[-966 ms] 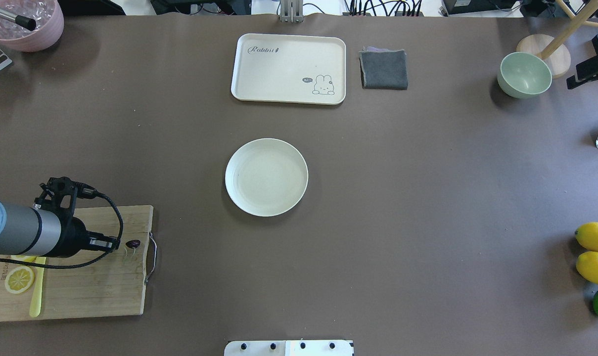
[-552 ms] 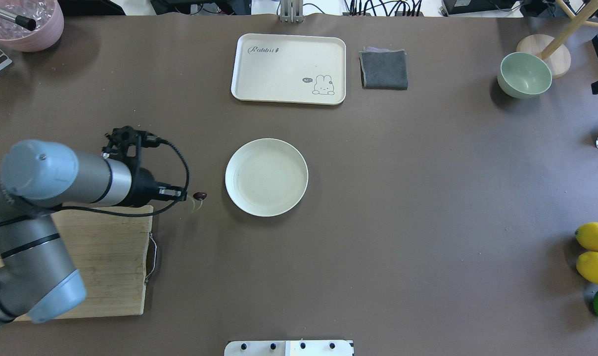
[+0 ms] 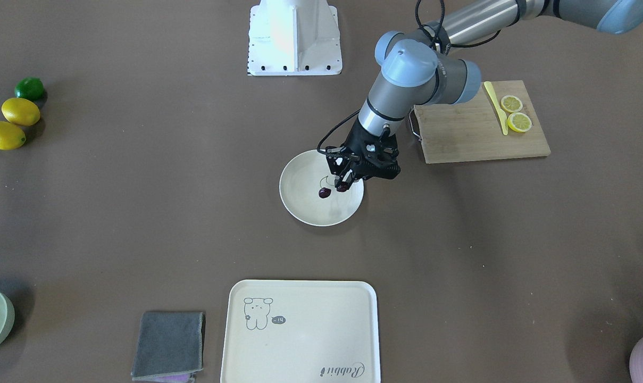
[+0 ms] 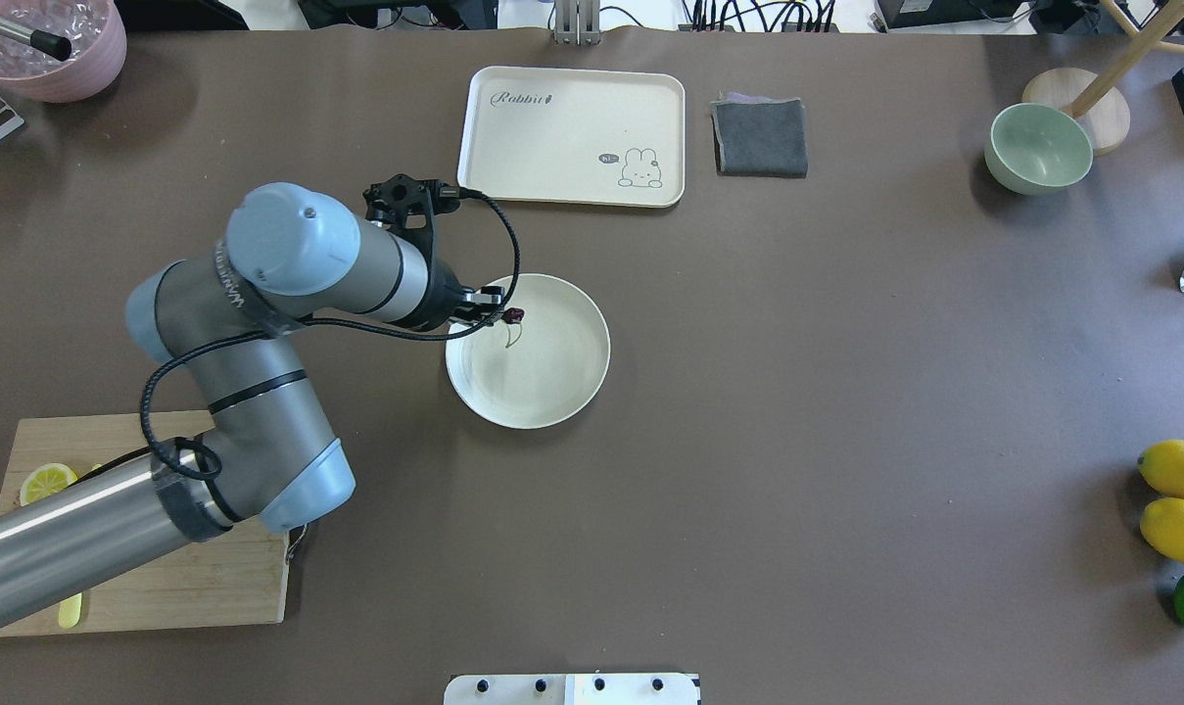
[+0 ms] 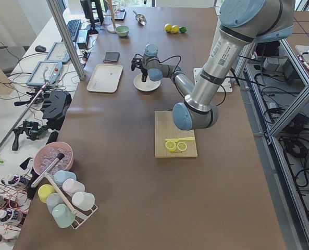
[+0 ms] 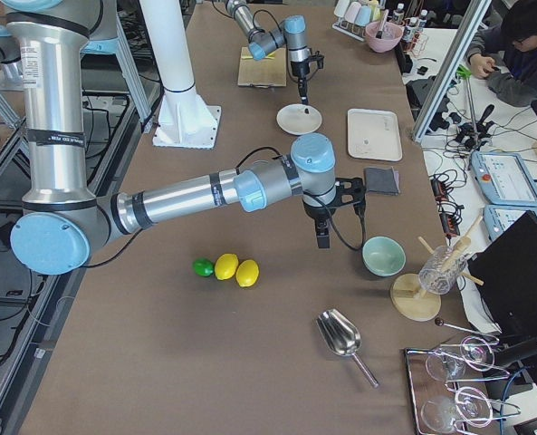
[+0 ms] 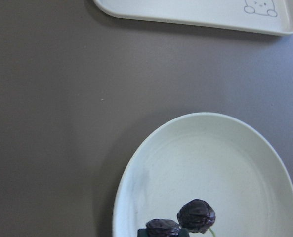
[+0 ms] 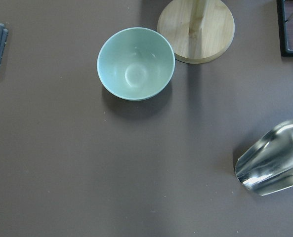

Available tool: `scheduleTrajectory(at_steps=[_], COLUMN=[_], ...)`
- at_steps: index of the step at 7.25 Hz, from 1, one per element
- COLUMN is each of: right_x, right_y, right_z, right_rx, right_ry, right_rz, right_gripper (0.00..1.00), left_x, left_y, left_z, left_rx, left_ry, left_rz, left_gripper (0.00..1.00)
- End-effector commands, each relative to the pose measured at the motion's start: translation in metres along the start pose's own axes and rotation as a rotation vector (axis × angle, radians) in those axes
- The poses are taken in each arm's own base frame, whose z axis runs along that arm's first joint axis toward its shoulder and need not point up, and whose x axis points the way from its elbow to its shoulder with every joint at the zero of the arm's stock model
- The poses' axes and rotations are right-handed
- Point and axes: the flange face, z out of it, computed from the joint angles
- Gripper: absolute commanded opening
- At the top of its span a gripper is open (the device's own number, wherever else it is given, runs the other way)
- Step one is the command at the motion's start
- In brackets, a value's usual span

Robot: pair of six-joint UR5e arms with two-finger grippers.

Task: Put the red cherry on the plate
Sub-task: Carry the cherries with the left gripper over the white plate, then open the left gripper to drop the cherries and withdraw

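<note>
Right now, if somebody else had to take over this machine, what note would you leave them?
Left gripper: shut on the cherry, holding it over the plate. One cherry of the pair dangles lower on its stem.
Right gripper: hangs near the green bowl, nothing visibly in it. Whether it is open or shut, I cannot tell.
Done: cherry picked up and brought above the plate.
Left to do: lower a little if needed, open the left gripper so the cherry rests in the plate, then draw the arm away.
</note>
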Motion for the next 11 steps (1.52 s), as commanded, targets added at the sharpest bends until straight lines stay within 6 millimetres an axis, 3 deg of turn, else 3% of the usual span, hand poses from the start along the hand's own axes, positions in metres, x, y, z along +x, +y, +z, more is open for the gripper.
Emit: scheduleTrajectory(at_steps=[1, 3, 4, 5, 6, 7, 8, 9, 10, 11], right_x=[0.043, 0.060, 0.066, 0.071, 0.076, 0.081, 0.082, 0.088, 0.089, 0.093], right_y=[0.040, 0.055, 0.062, 0.071, 0.074, 0.075, 0.075, 0.074, 0.058, 0.055], right_z=[0.008, 0.017, 0.021, 0.024, 0.023, 0.024, 0.031, 0.033, 0.022, 0.015], right_rx=[-0.038, -0.067, -0.079, -0.091, -0.091, -0.093, -0.101, -0.152, -0.186, -0.218], right_ry=[0.024, 0.037, 0.040, 0.039, 0.043, 0.060, 0.107, 0.159, 0.160, 0.155], right_rz=[0.030, 0.068, 0.081, 0.093, 0.106, 0.111, 0.073, -0.016, -0.108, -0.147], right_gripper=[1.00, 1.00, 1.00, 1.00, 1.00, 1.00, 1.00, 1.00, 1.00, 1.00], left_x=[0.014, 0.015, -0.011, -0.043, -0.072, -0.113, -0.171, -0.264, -0.350, -0.419], left_y=[-0.007, -0.010, -0.012, -0.013, -0.038, -0.078, -0.101, -0.122, -0.132, -0.138], left_z=[0.010, -0.006, -0.029, -0.070, -0.126, -0.181, -0.207, -0.247, -0.269, -0.297], left_rx=[-0.002, 0.012, 0.024, 0.031, -0.019, -0.057, -0.107, -0.134, -0.186, -0.197], left_ry=[-0.004, 0.012, -0.009, -0.064, -0.123, -0.194, -0.250, -0.263, -0.263, -0.289], left_rz=[-0.016, -0.017, -0.030, -0.054, -0.022, 0.041, 0.116, 0.177, 0.281, 0.345], left_gripper=[0.97, 0.98, 0.98, 0.98, 0.98, 0.98, 0.98, 0.98, 0.98, 0.98])
